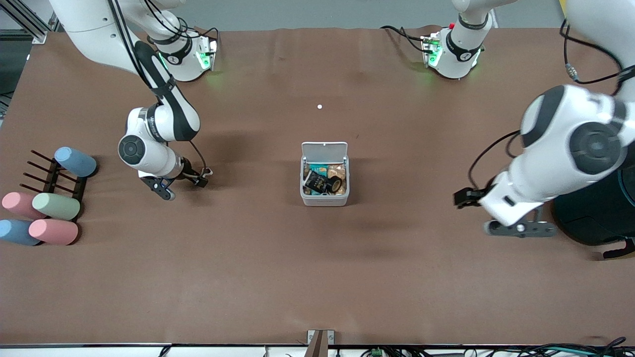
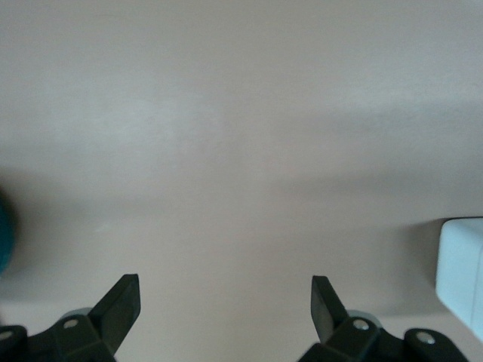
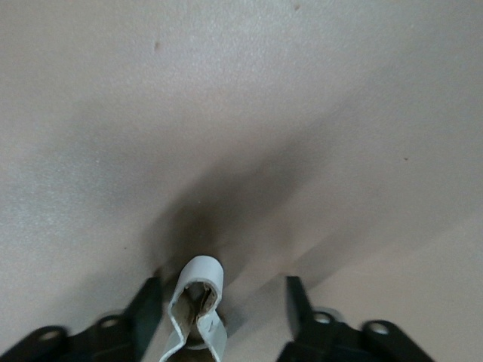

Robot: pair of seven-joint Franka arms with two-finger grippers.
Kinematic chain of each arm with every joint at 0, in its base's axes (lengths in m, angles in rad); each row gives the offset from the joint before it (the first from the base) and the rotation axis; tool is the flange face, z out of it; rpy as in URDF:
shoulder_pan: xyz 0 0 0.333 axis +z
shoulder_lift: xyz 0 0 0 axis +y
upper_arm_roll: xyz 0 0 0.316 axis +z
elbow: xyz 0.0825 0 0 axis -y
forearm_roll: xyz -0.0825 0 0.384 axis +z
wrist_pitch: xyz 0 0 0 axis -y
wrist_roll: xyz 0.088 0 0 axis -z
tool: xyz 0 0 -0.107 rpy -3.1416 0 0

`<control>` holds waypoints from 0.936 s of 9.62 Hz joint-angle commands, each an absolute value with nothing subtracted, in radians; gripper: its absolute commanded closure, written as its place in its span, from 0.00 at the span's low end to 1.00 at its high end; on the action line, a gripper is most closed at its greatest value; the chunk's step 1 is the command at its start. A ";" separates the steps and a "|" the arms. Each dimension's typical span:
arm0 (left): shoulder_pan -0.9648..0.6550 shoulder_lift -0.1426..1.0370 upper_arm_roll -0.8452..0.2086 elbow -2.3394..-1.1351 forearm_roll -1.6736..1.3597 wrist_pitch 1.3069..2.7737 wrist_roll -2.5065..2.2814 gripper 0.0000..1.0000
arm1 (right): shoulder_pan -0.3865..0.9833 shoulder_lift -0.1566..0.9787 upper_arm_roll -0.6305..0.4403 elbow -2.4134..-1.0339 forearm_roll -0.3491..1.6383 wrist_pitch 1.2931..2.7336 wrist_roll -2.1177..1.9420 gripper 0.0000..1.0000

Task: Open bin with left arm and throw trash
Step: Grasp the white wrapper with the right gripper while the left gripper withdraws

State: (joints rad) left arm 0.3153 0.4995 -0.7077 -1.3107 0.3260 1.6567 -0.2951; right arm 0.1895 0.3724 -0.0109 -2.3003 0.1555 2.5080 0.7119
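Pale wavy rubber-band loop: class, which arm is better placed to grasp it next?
Right. The pale wavy rubber-band loop sits between the open fingers of the right gripper; the left gripper, open, hangs over bare brown table.

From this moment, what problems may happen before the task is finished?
1. The right gripper is open around a pale rubber-band loop on the table; the loop looks thin and floppy, so it may slip out when the fingers close.
2. The bin stands open with its lid upright, already holding a dark wrapper and tape roll. A careless drop could hit the lid or miss.
3. The left gripper is moving, open and some way from the bin.
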 commanded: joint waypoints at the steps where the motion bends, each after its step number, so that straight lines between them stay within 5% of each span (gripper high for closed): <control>1: 0.360 0.418 -0.715 -1.302 0.310 1.576 -0.230 0.00 | 0.179 0.350 0.005 -2.313 0.156 2.496 0.725 1.00; 4: 0.235 0.169 -0.470 -1.348 0.145 1.487 -0.216 0.00 | 0.201 0.292 0.011 -2.274 0.195 2.450 0.822 1.00; 7: 0.067 -0.047 -0.228 -1.611 0.026 1.544 -0.206 0.00 | 0.222 0.275 0.031 -1.878 0.254 2.077 1.071 1.00; 9: 0.023 -0.113 -0.187 -1.719 0.028 1.624 -0.123 0.00 | 0.370 0.310 0.028 -1.735 0.308 2.092 1.284 1.00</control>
State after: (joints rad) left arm 0.0514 -0.0380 -0.2175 -1.6114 0.0421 1.5623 -0.1791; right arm 0.2759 0.2600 0.0299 -1.8102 0.2922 2.0769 1.1526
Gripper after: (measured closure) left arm 0.000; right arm 0.938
